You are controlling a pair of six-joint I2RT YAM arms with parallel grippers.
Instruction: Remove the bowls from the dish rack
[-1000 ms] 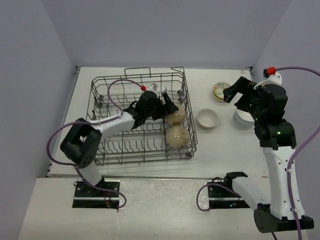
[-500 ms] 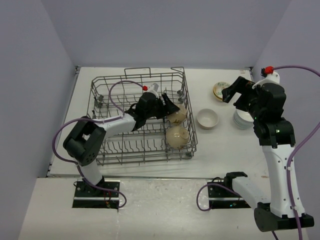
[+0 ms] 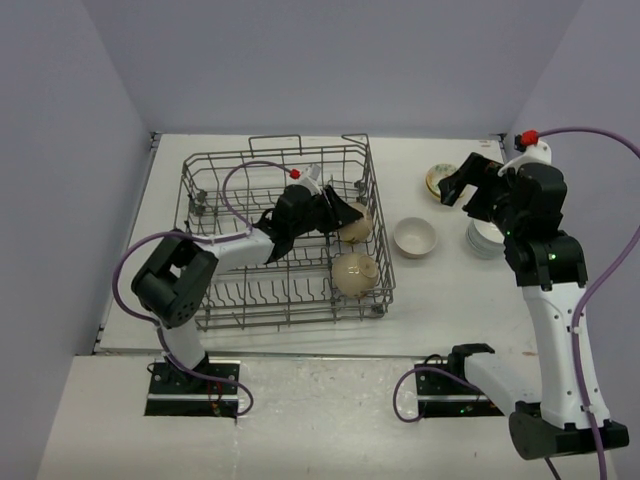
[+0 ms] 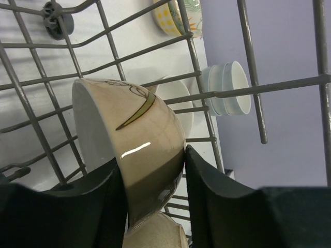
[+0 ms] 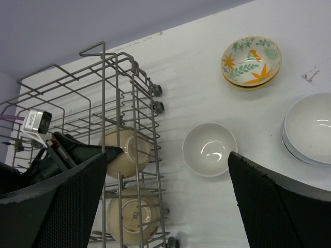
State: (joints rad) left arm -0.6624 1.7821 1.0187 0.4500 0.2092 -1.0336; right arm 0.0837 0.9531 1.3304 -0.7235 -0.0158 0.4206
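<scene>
In the grey wire dish rack (image 3: 215, 190), two beige bowls stand on edge at the right end. My left gripper (image 3: 345, 215) reaches inside the rack and is shut on the upper beige bowl (image 4: 139, 150), one finger on its white inside and one on its outer wall. The second beige bowl (image 3: 354, 273) sits just below, its foot toward the right side. My right gripper (image 5: 168, 155) hangs open and holds nothing, high above the table to the right of the rack.
Right of the rack on the table stand a single white bowl (image 3: 415, 237), a yellow bowl with a painted inside (image 3: 440, 180) and a stack of pale bowls (image 3: 482, 238). The rack's upright wires (image 4: 201, 93) surround the held bowl.
My left gripper's fingers have closed from wide open onto the upper beige bowl. The right arm has barely moved, still open.
</scene>
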